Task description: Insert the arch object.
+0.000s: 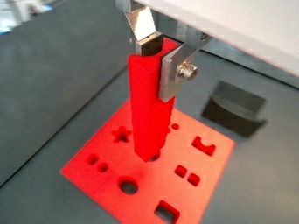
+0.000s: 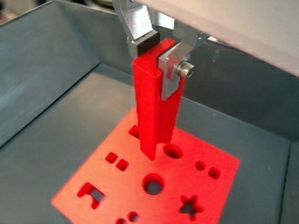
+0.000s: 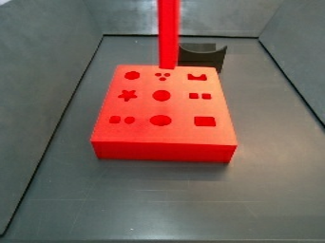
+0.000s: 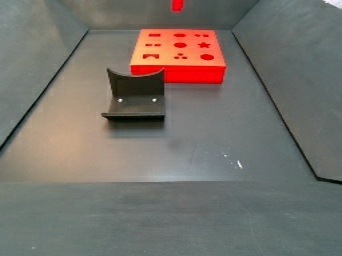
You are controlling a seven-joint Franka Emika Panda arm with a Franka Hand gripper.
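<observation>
The arch object is a tall red bar with a hollow channel down one face. My gripper is shut on its upper end and holds it upright, as both wrist views show. Its lower end hangs above the red board, with a gap to the board's top in one side view. The board has shaped holes, among them an arch-shaped one, which also shows in a wrist view. In that wrist view the bar's lower end lines up near the central round hole. No small dark block is in view.
The dark fixture with a curved upright wall stands on the floor beside the board, and shows in a wrist view and a side view. Grey walls enclose the floor.
</observation>
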